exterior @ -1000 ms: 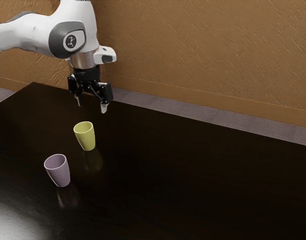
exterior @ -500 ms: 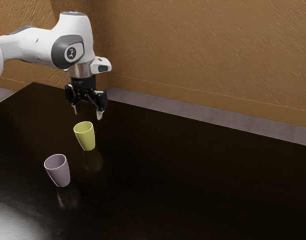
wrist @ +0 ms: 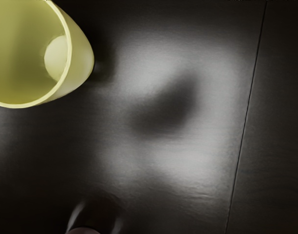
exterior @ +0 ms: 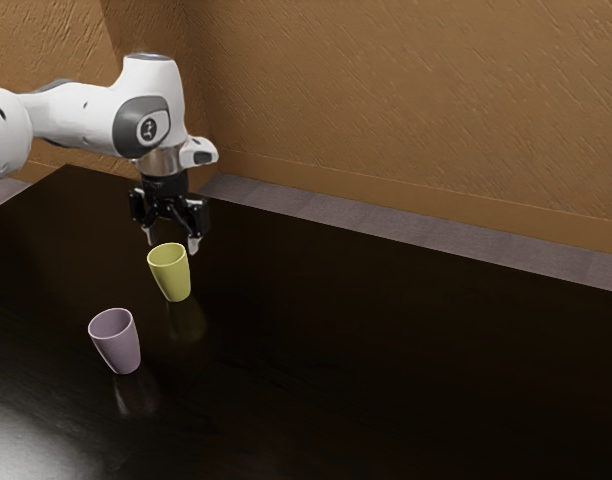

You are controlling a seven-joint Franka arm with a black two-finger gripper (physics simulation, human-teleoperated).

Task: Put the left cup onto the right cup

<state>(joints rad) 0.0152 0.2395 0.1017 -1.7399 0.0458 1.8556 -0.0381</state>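
My end effector [exterior: 172,241] hangs just above the yellow cup [exterior: 169,271], fingers spread and holding nothing. That cup stands upright on the dark surface [exterior: 406,360], mouth up, with the purple cup [exterior: 115,340] near it, toward the camera. I judge the yellow one light, stiff and smooth-walled, so probably slippery. I'd pinch its rim, one finger inside and one outside. The surface's back edge runs close behind, and open room stretches toward the exterior view's right.
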